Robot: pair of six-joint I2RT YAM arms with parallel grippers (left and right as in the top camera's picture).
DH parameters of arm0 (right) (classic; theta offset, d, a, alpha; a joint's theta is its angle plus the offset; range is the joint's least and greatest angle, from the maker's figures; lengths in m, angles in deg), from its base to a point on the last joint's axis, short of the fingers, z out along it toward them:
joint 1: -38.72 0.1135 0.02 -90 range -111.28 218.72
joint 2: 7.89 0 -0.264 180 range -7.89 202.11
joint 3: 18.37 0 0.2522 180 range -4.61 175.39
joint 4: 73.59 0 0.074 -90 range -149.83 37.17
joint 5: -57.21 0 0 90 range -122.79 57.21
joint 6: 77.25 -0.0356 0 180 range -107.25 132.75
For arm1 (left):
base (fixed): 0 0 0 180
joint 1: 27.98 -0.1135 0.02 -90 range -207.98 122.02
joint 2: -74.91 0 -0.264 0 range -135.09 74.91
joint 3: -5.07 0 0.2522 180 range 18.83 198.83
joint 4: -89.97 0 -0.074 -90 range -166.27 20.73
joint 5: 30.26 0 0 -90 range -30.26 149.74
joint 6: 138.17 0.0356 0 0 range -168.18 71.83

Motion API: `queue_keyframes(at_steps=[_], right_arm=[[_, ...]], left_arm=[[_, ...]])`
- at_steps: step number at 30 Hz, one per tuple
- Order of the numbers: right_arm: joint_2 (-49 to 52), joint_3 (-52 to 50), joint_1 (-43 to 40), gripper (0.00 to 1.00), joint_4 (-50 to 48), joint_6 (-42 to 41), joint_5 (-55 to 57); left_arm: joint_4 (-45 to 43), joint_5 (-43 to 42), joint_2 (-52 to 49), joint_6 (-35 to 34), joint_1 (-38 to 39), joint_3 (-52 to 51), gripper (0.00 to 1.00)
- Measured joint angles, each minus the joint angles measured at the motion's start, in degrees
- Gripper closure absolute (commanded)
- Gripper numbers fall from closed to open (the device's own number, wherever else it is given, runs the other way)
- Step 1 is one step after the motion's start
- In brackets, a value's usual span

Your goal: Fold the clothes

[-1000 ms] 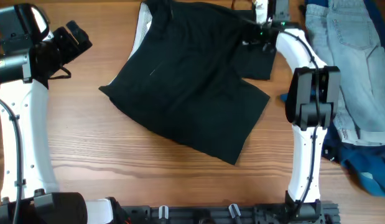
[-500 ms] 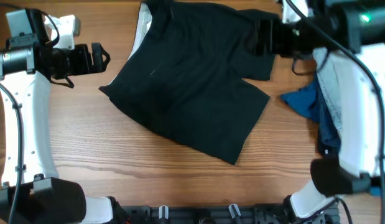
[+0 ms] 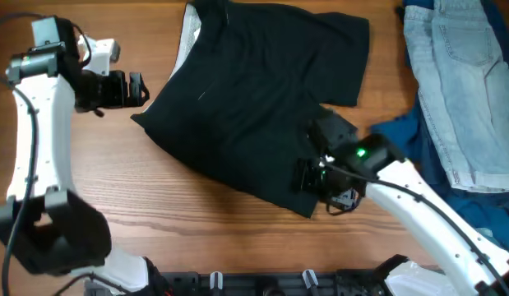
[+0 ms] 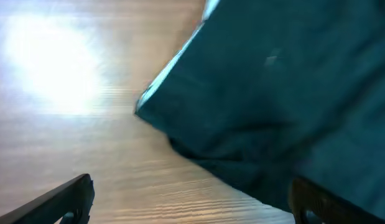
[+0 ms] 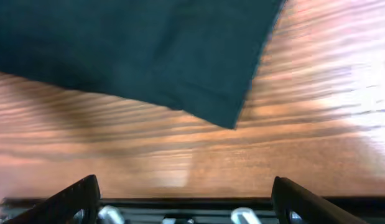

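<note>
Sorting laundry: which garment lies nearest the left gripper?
The black shorts, spread mid-table; the jeans and blue cloth lie far right.

On one counter [image 3: 155, 215] you count three garments: one pair of black shorts [image 3: 238, 107] between left gripper [image 3: 137, 89] and right gripper [image 3: 306, 176]; one jeans [image 3: 460, 82] and one blue garment [image 3: 406, 136] right of both.

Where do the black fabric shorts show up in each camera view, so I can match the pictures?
Overhead: the black fabric shorts lie spread at upper centre.
Left wrist: they fill the right side, a corner pointing left.
Right wrist: they cover the upper left, a hem corner pointing down.
Shared landmark: the brown wood-grain table under them in every view.
</note>
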Motion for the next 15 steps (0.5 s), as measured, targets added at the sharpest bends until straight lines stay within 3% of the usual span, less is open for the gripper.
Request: queue_keyframes(at_steps=[3,8,12,15], right_arm=[[-0.4,-8.3,0.0,0.11,-6.8,-2.3,-1.5],[-0.4,-17.6,0.0,0.14,-15.9,-3.0,-4.5],[-0.4,-19.3,0.0,0.16,-18.7,-3.2,-4.8],[-0.4,-19.5,0.0,0.25,-19.7,-3.7,-4.6]], left_arm=[[0.0,3.9,-4.7,-5.2,0.0,0.0,0.04],[-5.1,5.5,-8.3,-7.8,0.0,0.0,0.08],[-9.7,5.7,-11.7,-8.0,0.0,0.0,0.09],[-11.8,5.7,-14.7,-8.1,0.0,0.0,0.13]])
